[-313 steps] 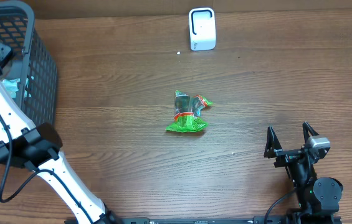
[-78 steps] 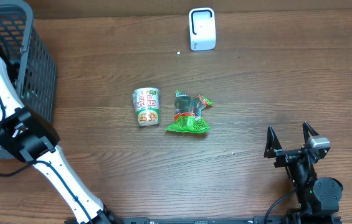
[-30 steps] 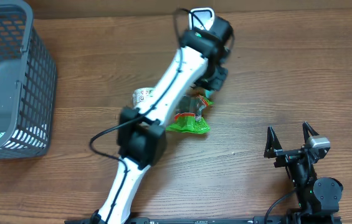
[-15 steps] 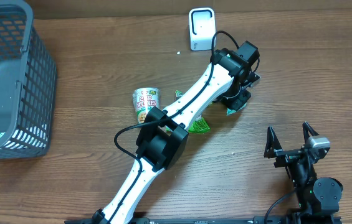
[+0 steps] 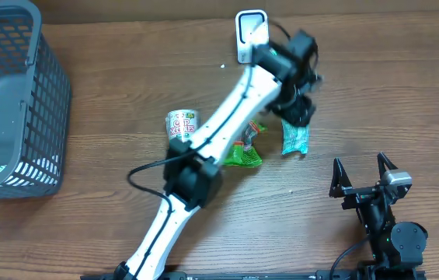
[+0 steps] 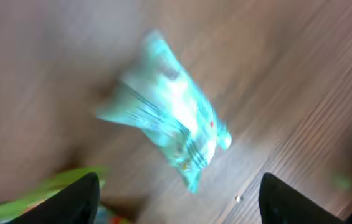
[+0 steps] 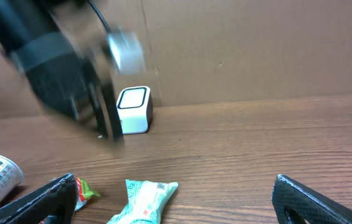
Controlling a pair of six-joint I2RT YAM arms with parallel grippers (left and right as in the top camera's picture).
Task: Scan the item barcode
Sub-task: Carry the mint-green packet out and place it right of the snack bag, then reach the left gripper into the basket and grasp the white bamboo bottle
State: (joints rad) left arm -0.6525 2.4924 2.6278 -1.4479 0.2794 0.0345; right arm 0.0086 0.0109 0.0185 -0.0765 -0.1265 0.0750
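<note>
Your left gripper (image 6: 179,193) spread wide above teal packet (image 5: 295,138), gripping nothing. Packet lies loose on table (image 5: 405,93), just right of green bag (image 5: 242,152), nearer you than scanner (image 5: 252,35). Right gripper (image 5: 359,160) gapes wide near front edge. Bare wood right of packet.
</note>
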